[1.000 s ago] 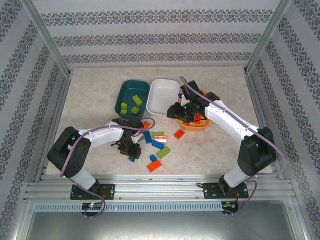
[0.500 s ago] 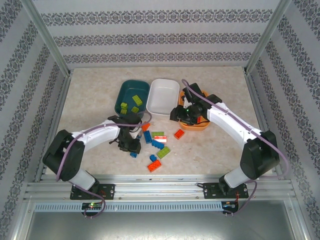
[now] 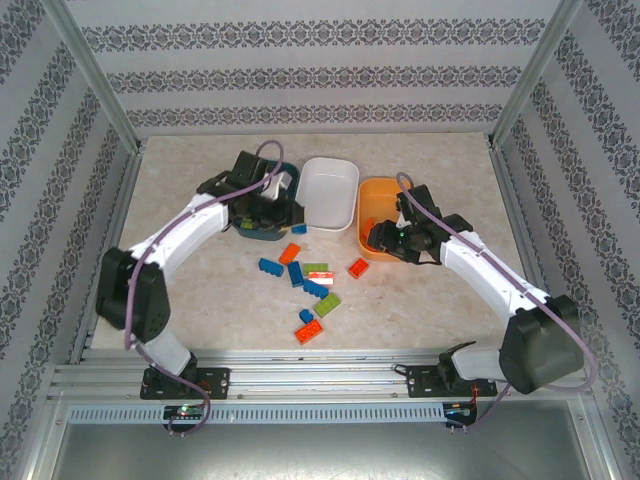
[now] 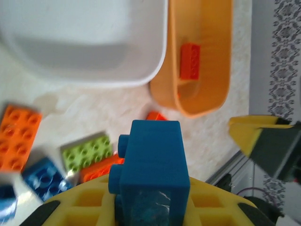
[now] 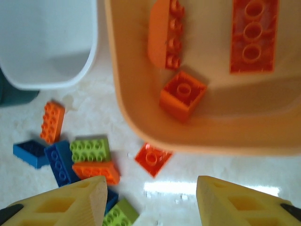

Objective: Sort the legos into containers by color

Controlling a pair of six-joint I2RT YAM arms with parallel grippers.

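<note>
Lifts the left end effector (image 3: 280, 205) off the pile (image 3: 312, 285) and swings it back to the far tubs within the last second. Hangs it now over the teal tub (image 3: 258, 234), just beside the white tub (image 3: 330, 165). Grips a blue brick (image 4: 153, 160) tight between the fingers, studs turned sideways, clear of the counter (image 3: 200, 300).

Draws the right end effector (image 5: 150, 197) back from above the orange tub (image 3: 380, 195) to its near rim, with jaws apart and nothing between them, facing the pile. Leaves three orange-red bricks (image 5: 181, 96) lying in the orange tub.

Suggests one orange piece just delivered and one blue piece on its way, probably bound for the white tub, given the green bricks seen in the teal one a moment ago. Leaves plenty to sort: blue, orange and lime-green pieces scattered between the arms. Calls, most likely, for a small shift right before release, lest blue land among green.
</note>
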